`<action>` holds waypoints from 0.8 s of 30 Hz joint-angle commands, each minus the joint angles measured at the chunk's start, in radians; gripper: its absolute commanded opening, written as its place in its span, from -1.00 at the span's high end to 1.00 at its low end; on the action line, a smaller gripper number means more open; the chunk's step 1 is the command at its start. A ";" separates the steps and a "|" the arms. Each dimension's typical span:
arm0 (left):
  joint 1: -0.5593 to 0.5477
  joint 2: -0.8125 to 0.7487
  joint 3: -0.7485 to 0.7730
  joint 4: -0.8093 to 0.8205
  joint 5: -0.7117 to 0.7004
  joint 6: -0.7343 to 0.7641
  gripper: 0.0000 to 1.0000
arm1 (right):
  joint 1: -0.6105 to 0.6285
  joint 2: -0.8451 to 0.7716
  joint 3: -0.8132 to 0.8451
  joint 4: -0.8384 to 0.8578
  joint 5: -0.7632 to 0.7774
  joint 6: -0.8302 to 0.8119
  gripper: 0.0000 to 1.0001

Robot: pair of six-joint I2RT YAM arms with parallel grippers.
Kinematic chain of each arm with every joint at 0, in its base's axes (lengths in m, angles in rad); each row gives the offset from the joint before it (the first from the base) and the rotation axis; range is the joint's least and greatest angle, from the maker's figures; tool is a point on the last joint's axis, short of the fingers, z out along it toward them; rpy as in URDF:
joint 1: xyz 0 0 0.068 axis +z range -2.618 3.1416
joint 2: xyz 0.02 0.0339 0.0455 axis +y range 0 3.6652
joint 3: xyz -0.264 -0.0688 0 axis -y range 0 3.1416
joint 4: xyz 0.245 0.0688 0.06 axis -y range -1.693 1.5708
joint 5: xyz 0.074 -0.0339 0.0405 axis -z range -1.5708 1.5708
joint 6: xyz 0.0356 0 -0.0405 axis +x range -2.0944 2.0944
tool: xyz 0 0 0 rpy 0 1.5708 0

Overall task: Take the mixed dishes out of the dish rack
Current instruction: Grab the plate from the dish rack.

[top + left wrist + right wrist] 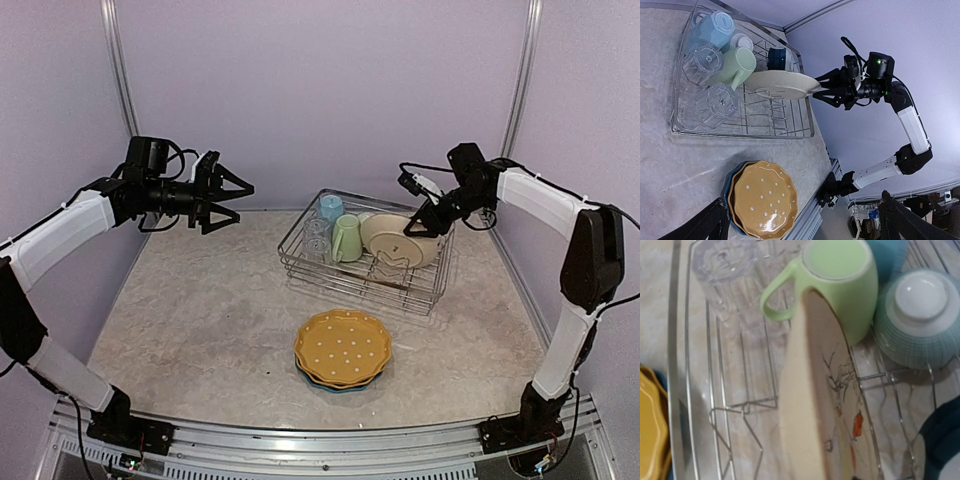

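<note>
Midair poses, left claw (243, 204) level, spread, right claw (815, 89) angled down astride cream plate (780, 85) rim (cannot tell if pinching)

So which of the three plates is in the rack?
The cream bird-print plate, standing on edge in the dish rack; the dotted yellow plate lies flat atop the blue plate on the table.

Plain lilac walls (320, 90) closed in a mottled beige stone-look tabletop (200, 300), with silver metal corner posts (117, 70), under soft, even light.
</note>
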 commanded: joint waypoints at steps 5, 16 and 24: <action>-0.010 0.013 0.012 0.010 0.003 0.008 -0.98 | -0.032 0.162 0.172 -0.190 -0.177 -0.120 0.32; -0.008 0.016 0.016 0.006 0.006 0.010 -0.98 | -0.034 0.272 0.302 -0.301 -0.292 -0.185 0.41; -0.008 0.011 0.017 0.008 0.013 0.006 -0.98 | -0.042 0.282 0.370 -0.375 -0.346 -0.193 0.85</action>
